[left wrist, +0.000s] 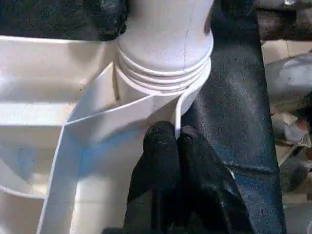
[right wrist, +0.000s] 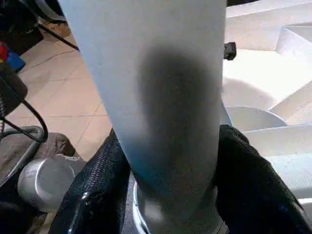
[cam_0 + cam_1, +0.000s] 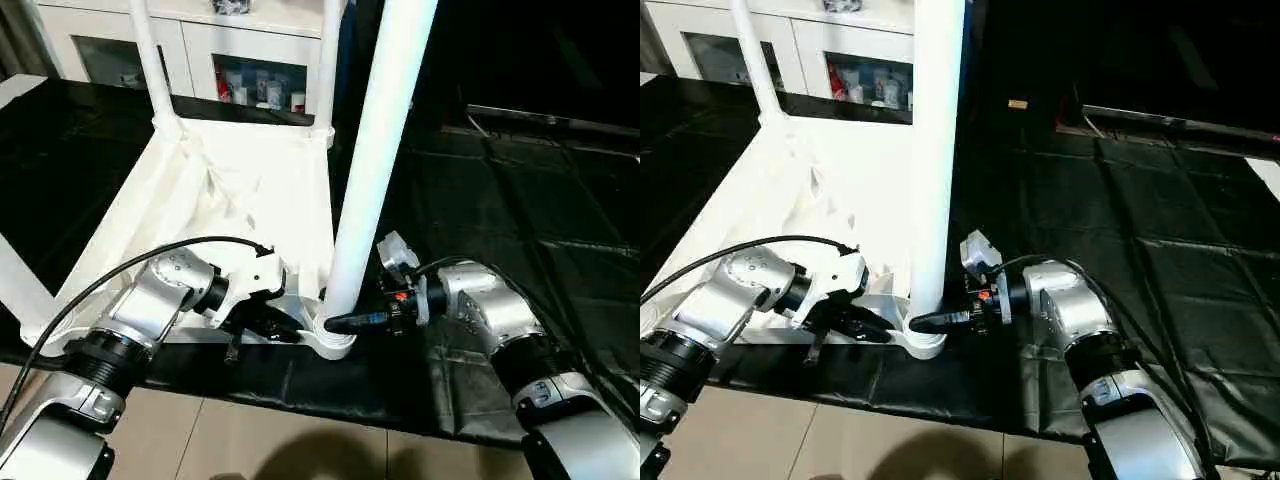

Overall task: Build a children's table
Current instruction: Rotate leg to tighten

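The white plastic rectangular tabletop [image 3: 215, 200] lies upside down, ribbed underside up, on a black sheet-covered work surface [image 3: 500, 200]. Its near corner sits close to the surface's front edge. A long white tapered round leg [image 3: 375, 150] stands upright in the round socket [image 3: 335, 340] at that near corner. 2 more white legs [image 3: 148, 60] rise from the far corners, and part of a 4th leg [image 3: 20, 285] shows at the left edge of the head view.

The left gripper [image 1: 176, 141] is closed on the tabletop's thin rim wall beside the socket, its 2 black fingers pinched together on the plastic. The right gripper [image 2: 168, 161] straddles the near leg just above the socket, 1 black finger on each side and touching it; whether it clamps firmly cannot be told.

The left silver forearm [image 3: 150, 310] crosses the tabletop's near edge; the right silver forearm [image 3: 490, 310] lies over the black sheet to the right. A black cable [image 3: 130, 265] arcs above the left wrist.

A white glass-door cabinet [image 3: 200, 50] stands behind the tabletop. Open black sheet extends to the right of the leg; beige tiled floor [image 3: 300, 445] lies below the front edge.
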`<state>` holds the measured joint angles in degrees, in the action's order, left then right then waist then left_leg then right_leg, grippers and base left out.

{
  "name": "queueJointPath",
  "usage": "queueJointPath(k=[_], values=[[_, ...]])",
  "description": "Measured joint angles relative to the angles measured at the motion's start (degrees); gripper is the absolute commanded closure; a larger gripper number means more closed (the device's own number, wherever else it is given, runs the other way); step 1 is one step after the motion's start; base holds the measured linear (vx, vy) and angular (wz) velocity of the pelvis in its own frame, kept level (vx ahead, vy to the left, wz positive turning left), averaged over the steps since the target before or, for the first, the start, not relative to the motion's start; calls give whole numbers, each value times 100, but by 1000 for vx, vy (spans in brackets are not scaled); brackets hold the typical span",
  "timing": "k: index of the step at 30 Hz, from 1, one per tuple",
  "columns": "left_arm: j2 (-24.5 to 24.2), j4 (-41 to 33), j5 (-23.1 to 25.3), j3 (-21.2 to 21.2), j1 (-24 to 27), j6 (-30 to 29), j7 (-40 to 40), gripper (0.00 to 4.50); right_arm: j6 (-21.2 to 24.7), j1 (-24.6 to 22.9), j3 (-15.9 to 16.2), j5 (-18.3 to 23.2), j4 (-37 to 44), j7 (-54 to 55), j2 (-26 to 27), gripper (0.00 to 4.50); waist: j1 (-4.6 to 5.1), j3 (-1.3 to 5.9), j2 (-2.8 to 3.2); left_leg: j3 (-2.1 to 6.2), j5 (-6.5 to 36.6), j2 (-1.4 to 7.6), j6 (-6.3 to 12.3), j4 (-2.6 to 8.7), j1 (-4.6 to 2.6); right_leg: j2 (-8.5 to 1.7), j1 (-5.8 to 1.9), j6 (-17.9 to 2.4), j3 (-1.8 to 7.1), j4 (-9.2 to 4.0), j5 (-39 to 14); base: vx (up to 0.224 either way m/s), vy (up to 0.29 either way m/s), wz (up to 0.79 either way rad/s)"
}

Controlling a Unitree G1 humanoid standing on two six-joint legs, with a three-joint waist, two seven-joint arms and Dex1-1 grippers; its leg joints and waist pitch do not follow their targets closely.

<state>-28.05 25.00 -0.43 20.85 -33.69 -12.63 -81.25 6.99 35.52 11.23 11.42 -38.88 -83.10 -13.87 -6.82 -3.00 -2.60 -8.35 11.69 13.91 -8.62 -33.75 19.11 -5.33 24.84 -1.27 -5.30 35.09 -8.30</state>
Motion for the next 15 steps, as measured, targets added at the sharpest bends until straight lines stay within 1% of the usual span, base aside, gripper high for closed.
queueJointPath(k=[3, 5, 7, 11, 14, 15], values=[[87, 2, 8, -75, -2, -275, 226, 450, 39, -152, -90, -16, 186, 368, 16, 244, 29, 0, 0, 0, 0, -1, 0, -1, -6, 1, -4, 11, 3, 1, -5, 0, 0, 0], [182, 34, 16, -209, -5, -552, 579, 450, 138, -228, -224, -108, 294, 960, 154, 246, 72, 0, -1, 1, -1, -1, -2, -1, -10, 3, -3, 18, 3, 3, -7, 0, 0, 0], [271, 66, 22, -310, -12, -736, 881, 450, 245, -228, -305, -180, 337, 1473, 274, 249, 169, 3, -5, 4, -2, -2, -4, -2, -14, 6, -1, 19, 1, 0, -4, 0, 0, 0], [704, 226, 60, -652, -52, -1174, 1807, 450, 624, -139, -529, -426, 392, 2881, 620, 251, 363, 5, -7, 19, -3, -7, -5, -9, -28, 8, 6, 20, -21, -17, -4, 0, 0, 0], [975, 300, 67, -839, -83, -1394, 2360, 450, 808, 1, -645, -553, 326, 3714, 869, 252, 466, 5, -6, 33, -3, -8, -5, -13, -28, 8, 7, 20, -47, -51, -4, 0, 0, 0], [1140, 351, 81, -954, -110, -1493, 2703, 450, 875, 92, -737, -610, 246, 4153, 1036, 252, 493, 6, -4, 41, -2, -8, -5, -12, -24, 8, 7, 21, -62, -76, -3, 0, 0, 0]])
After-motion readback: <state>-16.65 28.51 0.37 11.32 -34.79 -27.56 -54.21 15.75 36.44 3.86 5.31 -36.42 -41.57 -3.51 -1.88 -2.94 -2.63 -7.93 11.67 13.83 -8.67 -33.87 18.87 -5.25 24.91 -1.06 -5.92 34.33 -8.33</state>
